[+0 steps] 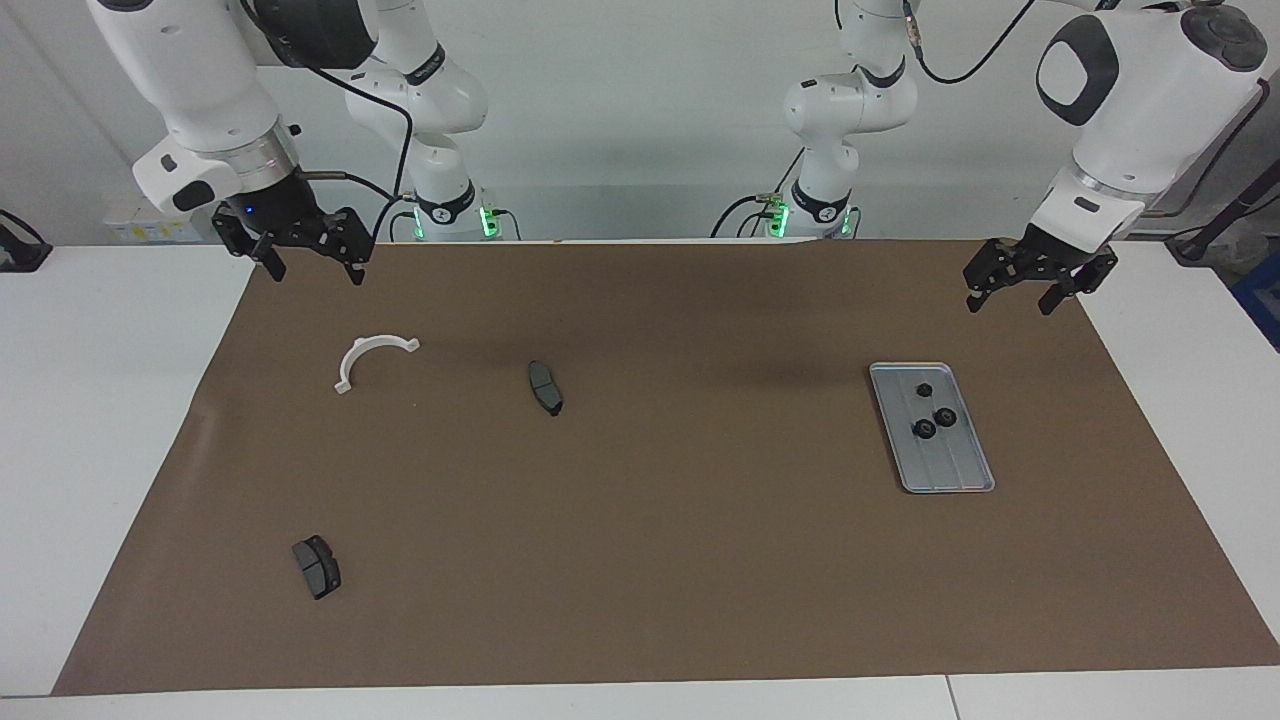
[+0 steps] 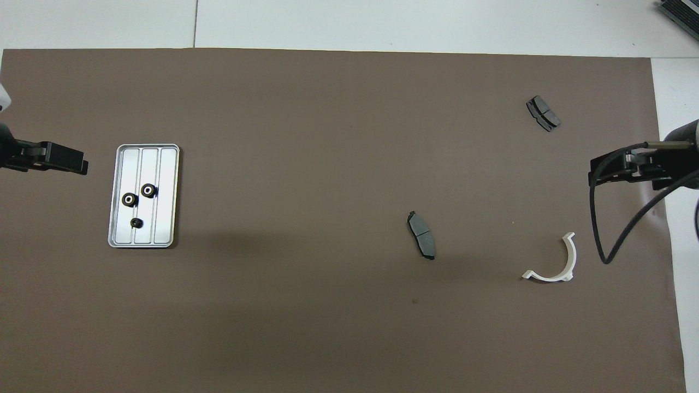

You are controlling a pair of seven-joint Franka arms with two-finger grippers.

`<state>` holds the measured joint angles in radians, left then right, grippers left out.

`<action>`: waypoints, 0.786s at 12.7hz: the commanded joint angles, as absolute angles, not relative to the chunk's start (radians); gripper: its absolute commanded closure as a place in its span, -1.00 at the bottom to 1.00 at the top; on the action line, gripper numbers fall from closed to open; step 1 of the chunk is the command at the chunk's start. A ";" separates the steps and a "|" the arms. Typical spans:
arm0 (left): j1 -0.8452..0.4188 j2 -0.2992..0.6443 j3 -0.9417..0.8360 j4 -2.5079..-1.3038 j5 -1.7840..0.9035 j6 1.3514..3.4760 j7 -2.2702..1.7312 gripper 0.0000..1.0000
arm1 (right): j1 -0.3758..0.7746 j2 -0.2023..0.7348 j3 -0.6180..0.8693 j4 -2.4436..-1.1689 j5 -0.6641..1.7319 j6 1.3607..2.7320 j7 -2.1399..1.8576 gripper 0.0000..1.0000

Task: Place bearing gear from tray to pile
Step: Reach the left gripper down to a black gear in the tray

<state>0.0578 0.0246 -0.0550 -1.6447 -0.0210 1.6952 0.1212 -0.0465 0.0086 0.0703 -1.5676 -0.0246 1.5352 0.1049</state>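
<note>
The left gripper (image 1: pixel 1040 290) has its jaws spread wide and holds nothing, hanging in the air over the brown mat (image 1: pixel 680 560) at the left arm's end of the table, and the right gripper (image 1: pixel 295 250) hangs the same way, jaws spread and holding nothing, over the mat's edge at the right arm's end. The silver tray (image 1: pixel 955 470) lies flat on the mat near the left gripper, and 3 little black gears (image 1: pixel 927 428) sit in it close together. Well apart from the tray, toward the right arm's end, lie the white curved bracket (image 1: pixel 372 358) and 2 dark brake pads (image 1: pixel 545 387), 1 near the middle of the mat and the other one farther from the robots.
</note>
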 commanded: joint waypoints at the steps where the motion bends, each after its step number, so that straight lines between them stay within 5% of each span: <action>1: 0.067 -0.012 -0.048 -1.692 -0.009 1.720 0.158 -1.00 | -0.055 -0.006 0.074 -1.586 -0.009 1.549 0.074 -1.00; 5: 0.067 -0.011 -0.048 -1.693 -0.009 1.717 0.147 -1.00 | -0.055 -0.006 0.074 -1.586 -0.009 1.549 0.072 -1.00; 10: 0.067 -0.018 -0.048 -1.833 -0.009 1.796 0.161 -1.00 | -0.046 -0.006 0.081 -1.588 -0.028 1.555 0.109 -1.00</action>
<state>0.0620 0.0184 -0.0479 -1.7401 -0.0204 1.7250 0.1426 -0.0451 0.0086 0.0738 -1.5676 -0.0249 1.5353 0.1049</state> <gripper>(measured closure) 0.000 0.000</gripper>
